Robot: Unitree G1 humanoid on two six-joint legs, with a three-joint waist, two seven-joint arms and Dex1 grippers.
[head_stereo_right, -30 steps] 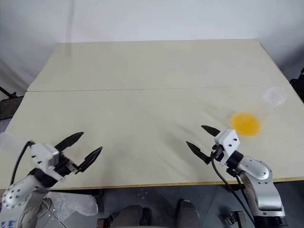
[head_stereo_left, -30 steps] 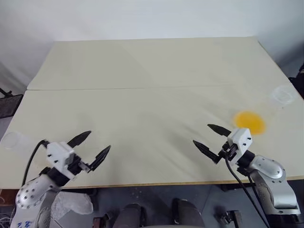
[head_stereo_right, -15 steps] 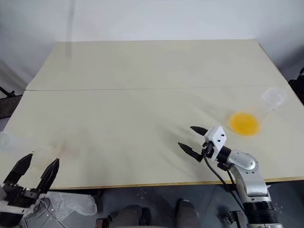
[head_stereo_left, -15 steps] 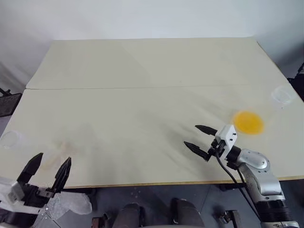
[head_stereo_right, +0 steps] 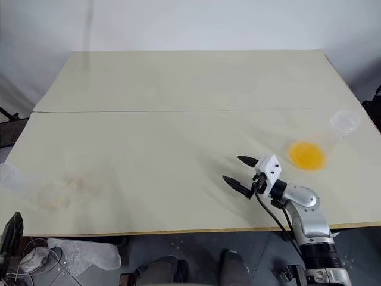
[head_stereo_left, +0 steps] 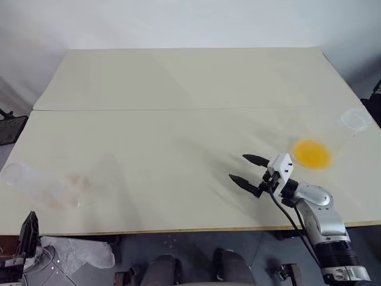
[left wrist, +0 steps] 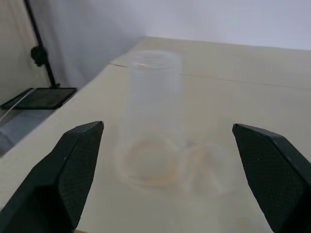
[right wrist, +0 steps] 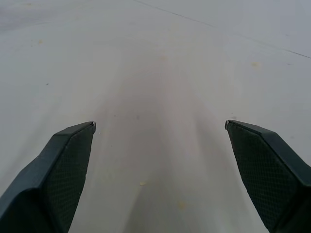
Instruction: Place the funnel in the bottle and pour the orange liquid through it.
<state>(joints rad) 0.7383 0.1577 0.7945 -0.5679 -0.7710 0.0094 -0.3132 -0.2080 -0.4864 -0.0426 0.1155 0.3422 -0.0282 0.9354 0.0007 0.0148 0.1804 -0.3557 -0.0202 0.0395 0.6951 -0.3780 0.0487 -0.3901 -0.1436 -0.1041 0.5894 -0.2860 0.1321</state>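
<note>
Pale wooden table (head_stereo_left: 178, 89) as landmark. At its right edge stands a clear flask (head_stereo_left: 333, 140) with the orange liquid (head_stereo_left: 311, 153) pooled in its base. Right gripper (head_stereo_left: 242, 168) hovers over the table just left of that pool, fingers spread wide, holding nothing. Near the table's left front edge sits the bottle (left wrist: 151, 119) — probably conical, faint orange residue at the bottom — with the funnel (left wrist: 209, 165) just beside it. Left gripper (left wrist: 167, 174) faces both, fingers apart, empty — off the table's left front corner.
</note>
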